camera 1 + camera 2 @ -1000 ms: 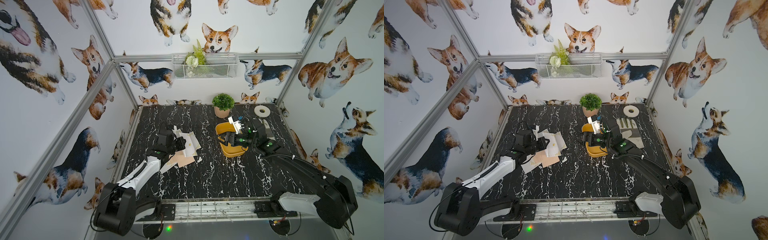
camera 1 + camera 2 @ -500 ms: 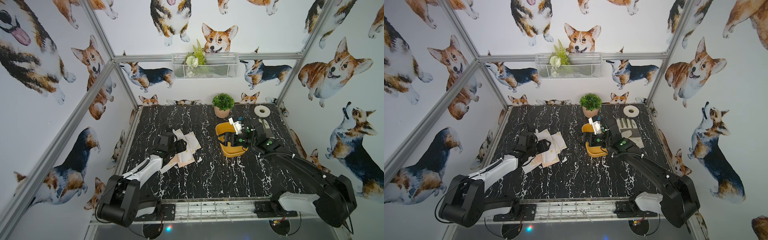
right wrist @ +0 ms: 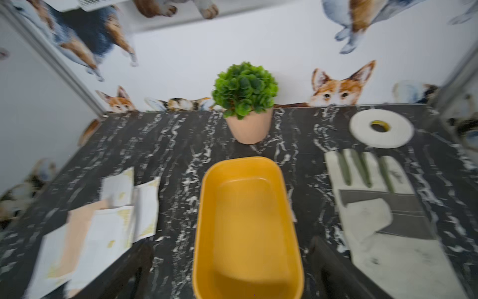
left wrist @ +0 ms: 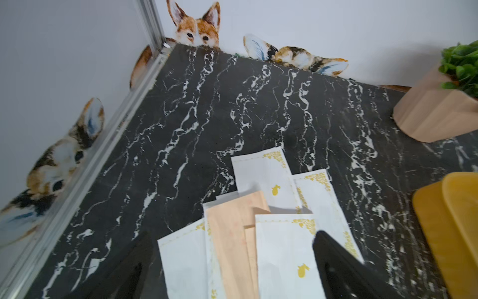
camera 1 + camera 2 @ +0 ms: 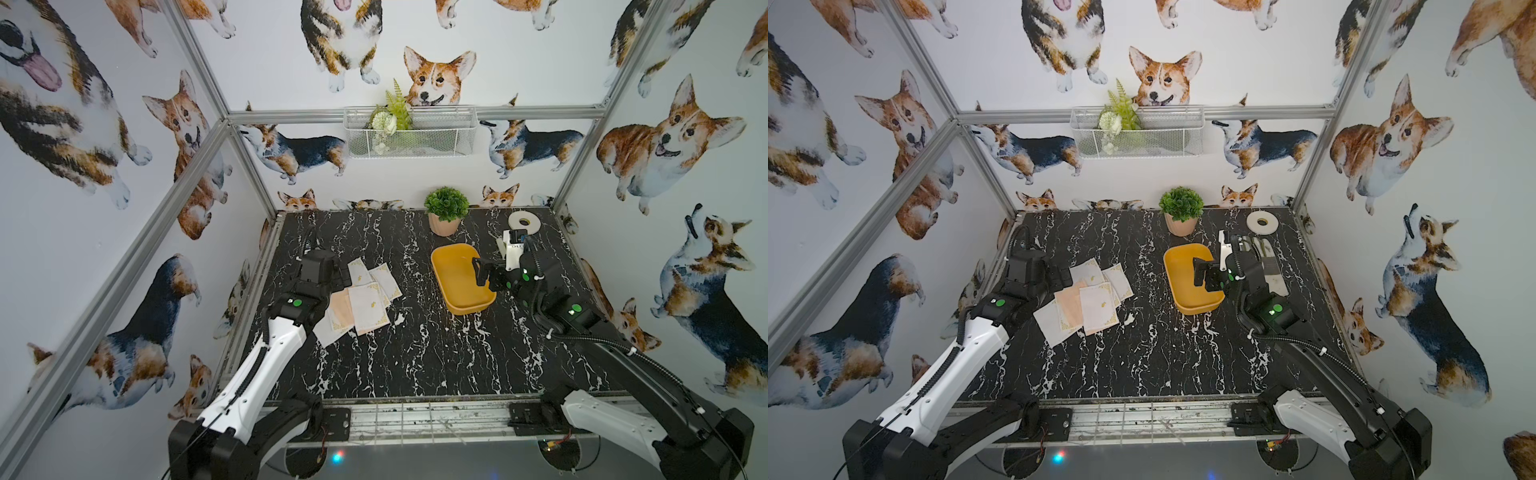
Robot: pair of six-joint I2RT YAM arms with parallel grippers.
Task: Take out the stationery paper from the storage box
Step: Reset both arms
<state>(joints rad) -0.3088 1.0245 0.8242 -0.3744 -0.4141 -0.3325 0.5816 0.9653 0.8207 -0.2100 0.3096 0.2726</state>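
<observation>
Near the left edge of the black, white-veined counter (image 5: 415, 353), just let go: stationery paper (image 5: 365, 299), no longer lifted, now lying flat in a loose overlapping fan of thin rectangles, white with gold filigree corners, plus matte peach ones. Hovering above it, jaws spread with nothing between them: left gripper (image 4: 232, 243). Right of centre, emptied: storage box (image 5: 457, 282), smooth glossy yellow-orange plastic, shallow, with rounded corners. Poised above it, likewise spread wide and holding nothing: right gripper (image 3: 230, 246). Judged essentially done; only pulling the arms back remaining.
</observation>
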